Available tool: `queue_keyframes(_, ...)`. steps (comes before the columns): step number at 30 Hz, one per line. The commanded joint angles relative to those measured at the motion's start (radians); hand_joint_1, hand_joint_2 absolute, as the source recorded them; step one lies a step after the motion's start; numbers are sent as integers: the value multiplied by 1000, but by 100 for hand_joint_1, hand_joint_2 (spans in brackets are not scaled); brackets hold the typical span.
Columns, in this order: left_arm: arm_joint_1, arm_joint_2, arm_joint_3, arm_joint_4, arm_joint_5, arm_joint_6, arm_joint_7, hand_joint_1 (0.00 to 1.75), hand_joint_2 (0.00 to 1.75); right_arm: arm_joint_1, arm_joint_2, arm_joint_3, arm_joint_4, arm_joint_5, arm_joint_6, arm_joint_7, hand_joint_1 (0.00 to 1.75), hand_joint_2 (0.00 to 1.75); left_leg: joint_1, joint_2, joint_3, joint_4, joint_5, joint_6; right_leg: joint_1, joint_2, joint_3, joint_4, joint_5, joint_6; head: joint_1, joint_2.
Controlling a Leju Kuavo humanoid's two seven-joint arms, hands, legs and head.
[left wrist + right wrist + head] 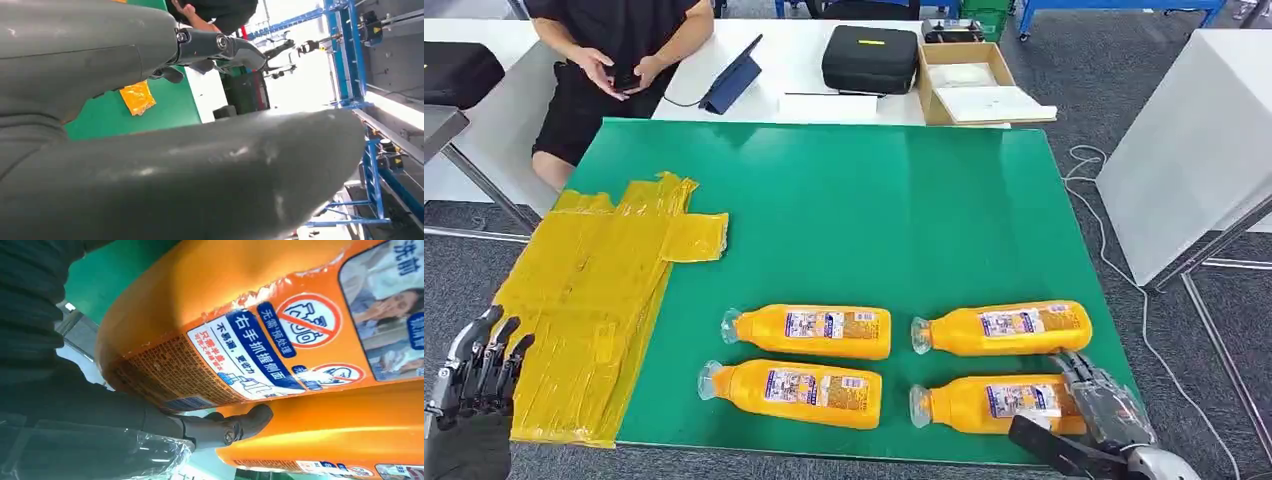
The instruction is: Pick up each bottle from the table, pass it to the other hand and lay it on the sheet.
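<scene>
The right hand (1096, 405) wraps loosely round the lower-right orange plastic bottle (989, 404); squeeze its middle firmly. The left hand (479, 360) is empty, fingers apart.

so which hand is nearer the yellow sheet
Left. The left hand hangs just off the table's near left corner, right beside the yellow sheet. The right hand is far across the table, at the near right bottle.
</scene>
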Motion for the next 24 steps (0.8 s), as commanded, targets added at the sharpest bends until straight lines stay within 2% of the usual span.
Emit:
queue_keyframes(1, -18, 40, -38, 64, -15, 6, -5, 0, 0, -3, 38, 34, 126, -21, 33, 5, 0, 175, 2, -2, 1, -2, 2, -4, 2, -3, 2, -4, 2, -2, 0, 0)
queue_keyframes(8, -28, 62, -52, 77, -11, 26, -4, 0, 0, 0, 52, 30, 113, -26, 36, 13, 0, 175, 1, -1, 6, -2, -2, -4, 1, -1, -1, -2, 0, -1, 0, 0)
queue_keyframes(10, -28, 62, -52, 77, -11, 26, -4, 0, 0, 0, 52, 30, 113, -26, 36, 13, 0, 175, 2, -2, 2, -2, 1, -6, 2, -3, -4, -4, 3, -2, 0, 0)
queue_keyframes(11, -28, 62, -52, 77, -11, 26, -4, 0, 0, 0, 52, 30, 113, -26, 36, 13, 0, 175, 1, -1, 7, -2, -1, -4, 1, -2, 0, -3, 1, 0, 0, 0)
queue_keyframes(15, -28, 62, -52, 77, -11, 26, -4, 0, 0, 0, 52, 30, 113, -26, 36, 13, 0, 175, 2, -2, 3, -2, 2, -6, 2, -3, -3, -5, 4, -1, 0, 0)
queue_keyframes(16, -28, 62, -52, 77, -11, 26, -4, 0, 0, 0, 52, 30, 113, -26, 36, 13, 0, 175, 1, -2, 6, -2, 0, -4, 1, -2, 0, -3, 2, 0, 0, 0)
queue_keyframes(24, -27, 76, -62, 78, -3, 43, 0, 0, 0, -4, 73, 26, 104, -18, 38, 18, 0, 175, 1, -2, 6, -2, 0, -5, 1, -2, -1, -4, 3, -1, 0, 0)
